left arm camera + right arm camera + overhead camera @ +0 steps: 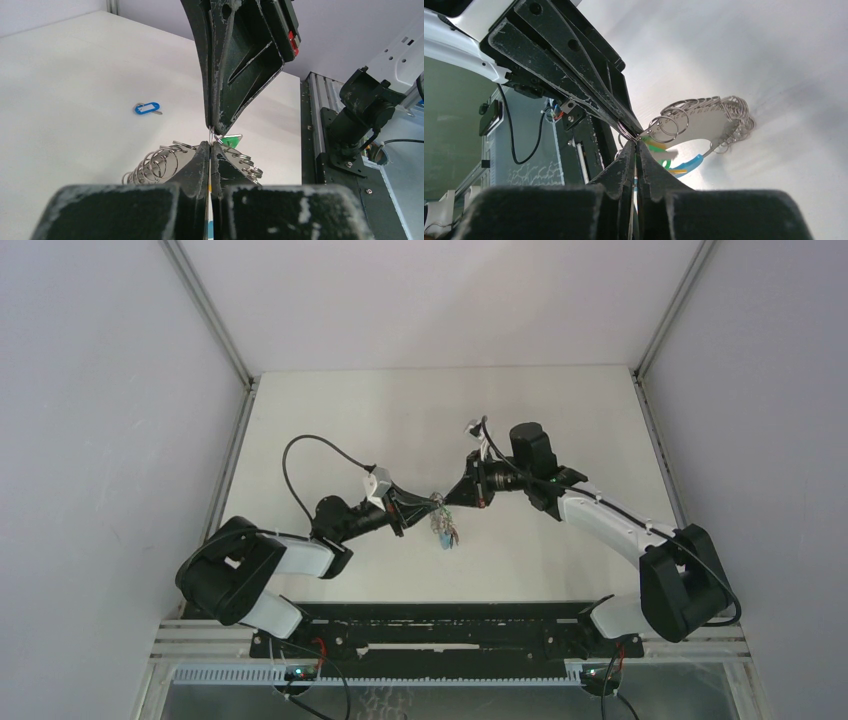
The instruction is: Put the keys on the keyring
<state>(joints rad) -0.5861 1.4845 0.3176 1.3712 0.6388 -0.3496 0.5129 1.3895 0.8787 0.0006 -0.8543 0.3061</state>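
Both grippers meet tip to tip above the middle of the table. My left gripper [432, 502] [211, 146] is shut on the thin wire of the keyring [445, 530], which hangs below the tips. My right gripper [448, 499] [636, 146] is shut on the same wire from the other side. The fringe of silver links [152, 166] [704, 114] fans out to both sides. A green key tag [231, 140] [655, 146] hangs by the tips. The light-blue sleeve [688, 163] and a yellow tag [676, 171] show below. A blue-tagged key [147, 108] lies alone on the table.
The white table [330, 420] is walled on the left, right and back. A black rail [430, 625] and the arm bases run along the near edge. The right arm's base [362, 115] stands well to the right of the grippers in the left wrist view.
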